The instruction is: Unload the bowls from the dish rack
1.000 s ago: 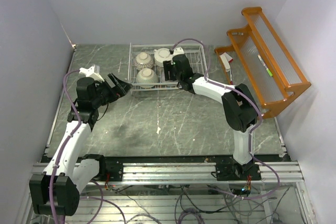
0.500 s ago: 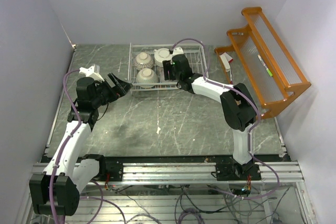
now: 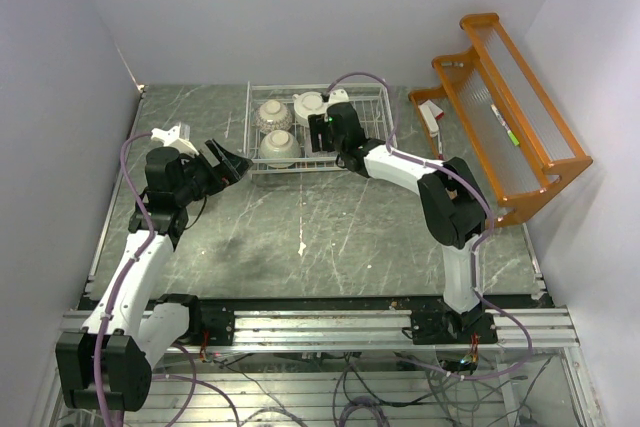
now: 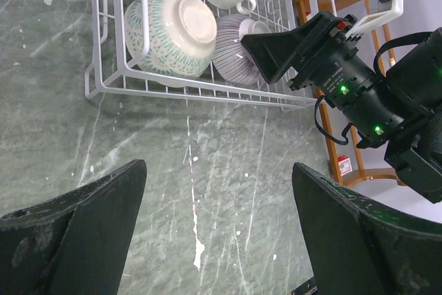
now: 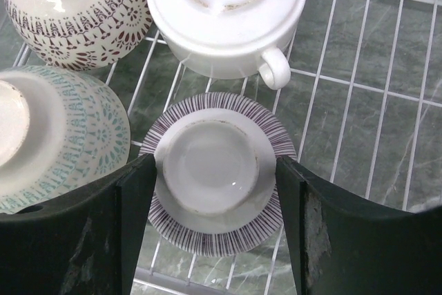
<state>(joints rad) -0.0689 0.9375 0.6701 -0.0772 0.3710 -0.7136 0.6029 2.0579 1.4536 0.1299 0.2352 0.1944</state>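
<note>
Top external view: the dish rack (image 3: 372,107) sits at the far middle of the desk (image 3: 330,232), and an orange wooden shelf (image 3: 512,117) stands off to its right. The bowls lie upside down in the rack's left half. A red-patterned bowl (image 3: 272,113) is at the far left. A white bowl with a side handle (image 3: 309,105) is just right of it. A teal-patterned bowl (image 3: 280,147) lies at the near left.

The right fingers (image 3: 320,134) reach down into the rack just right of the teal-patterned bowl. The left fingers (image 3: 232,161) hang over the desk just outside the rack's near left corner. They are spread as wide as they go and have nothing between them.

Right wrist view: a fourth bowl, the striped bowl (image 5: 210,170), lies foot up on the rack's wires. It is on the near side of the handled bowl and just beside the teal-patterned one. One right finger stands on each side of it, well apart, flanking its foot and overlapping its rim. I cannot tell whether the pads press on the bowl or only bracket it.

Left wrist view: the striped bowl shows partly behind the right arm's black finger.
</note>
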